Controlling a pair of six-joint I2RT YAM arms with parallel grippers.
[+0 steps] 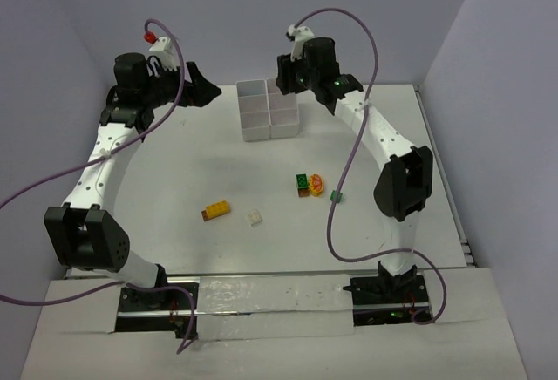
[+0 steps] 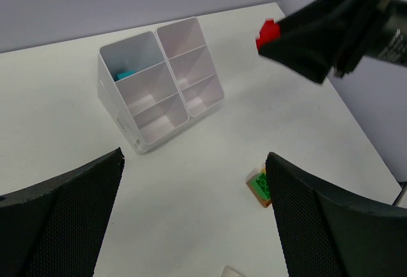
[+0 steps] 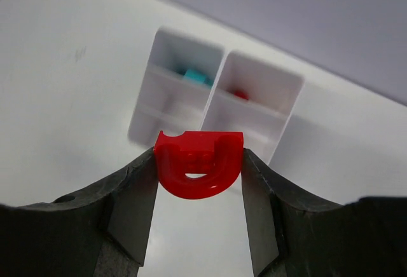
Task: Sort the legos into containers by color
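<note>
Red lego piece (image 3: 198, 164): pinched between the fingers of the right gripper (image 3: 199, 175), raised near the white tray (image 1: 259, 129).
Tray contents: cyan piece (image 3: 196, 75) and small red piece (image 3: 240, 94) in adjoining end compartments.
Left gripper (image 2: 194, 155): spread wide, holding nothing.
Table: yellow brick (image 1: 218, 210) and white brick (image 1: 255, 218) lie loose.

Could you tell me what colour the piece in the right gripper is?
Red: a small arched plastic lego piece, clearest in the right wrist view.

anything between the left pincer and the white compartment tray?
No. In the left wrist view only bare white table lies between the open left pincer and the white plastic six-compartment tray. The top view agrees.
</note>
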